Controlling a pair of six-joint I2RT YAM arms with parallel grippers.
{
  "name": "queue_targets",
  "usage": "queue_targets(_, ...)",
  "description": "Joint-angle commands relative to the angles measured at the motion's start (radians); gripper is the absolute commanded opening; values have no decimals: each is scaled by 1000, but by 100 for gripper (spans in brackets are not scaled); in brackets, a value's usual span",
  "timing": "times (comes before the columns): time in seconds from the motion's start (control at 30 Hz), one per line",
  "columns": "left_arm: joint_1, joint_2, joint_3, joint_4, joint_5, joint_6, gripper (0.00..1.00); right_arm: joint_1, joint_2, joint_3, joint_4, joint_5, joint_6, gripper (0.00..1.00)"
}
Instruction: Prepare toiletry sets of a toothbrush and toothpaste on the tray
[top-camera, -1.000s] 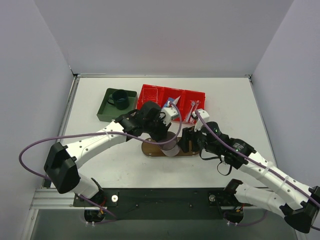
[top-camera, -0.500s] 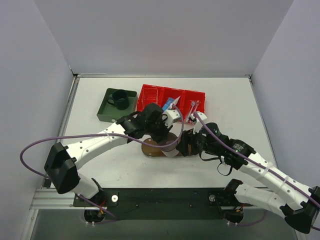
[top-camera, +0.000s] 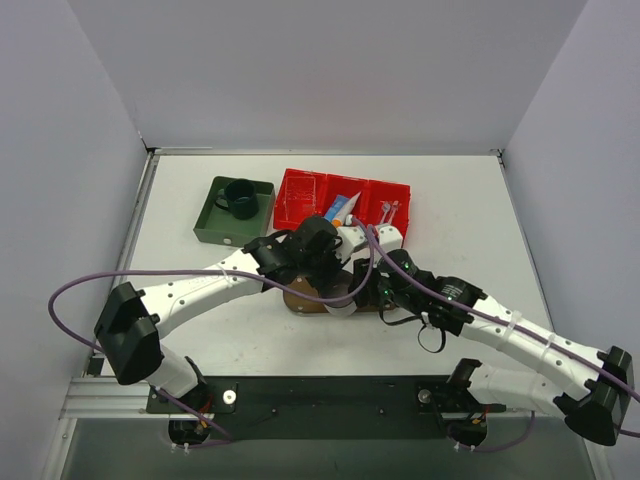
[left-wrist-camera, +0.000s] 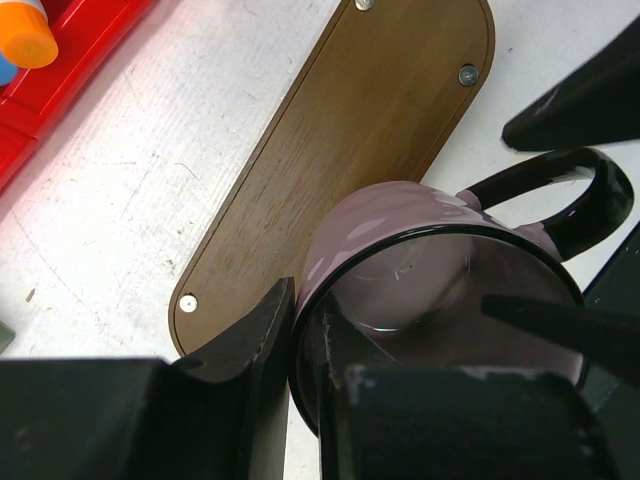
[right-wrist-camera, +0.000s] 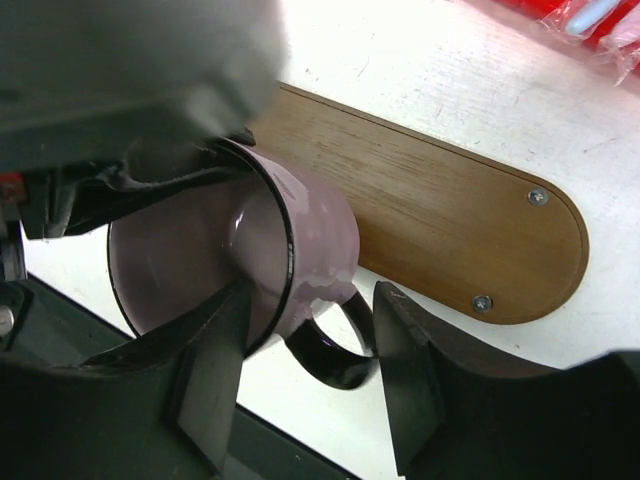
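White worktop (top-camera: 450, 200): placing pink mug (right-wrist-camera: 300, 250) on tray (left-wrist-camera: 380, 130).
Left pincer (left-wrist-camera: 305, 320) clamps its rim; right pincer (right-wrist-camera: 312, 290) gapes astride the handle (right-wrist-camera: 335, 365); next, stand it squarely there.

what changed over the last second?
The right fingers moved left to the pink mug and narrowed around its handle side, not yet closed on it. The left fingers barely shifted, still clamped on the mug's rim over the tray. The green mug, red bin and tray stayed put.
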Motion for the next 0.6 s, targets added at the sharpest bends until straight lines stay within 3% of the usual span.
queue_targets(0.0, -4, -4, 26, 68, 8, -27, 0, 46, 58, 27, 38, 103, 8, 47)
queue_targets(0.2, -6, 1, 25, 74, 27, -62, 0, 75, 90, -1, 93, 148, 11, 39)
queue_targets(0.4, -6, 2, 20, 87, 37, -99, 0, 80, 99, -15, 107, 198, 57, 13)
queue_targets(0.47, -6, 5, 17, 90, 34, -113, 0, 78, 101, -13, 92, 223, 86, 0)
queue_targets(0.57, -4, 22, 17, 97, 20, -156, 0, 80, 98, -19, 87, 250, 106, 0)
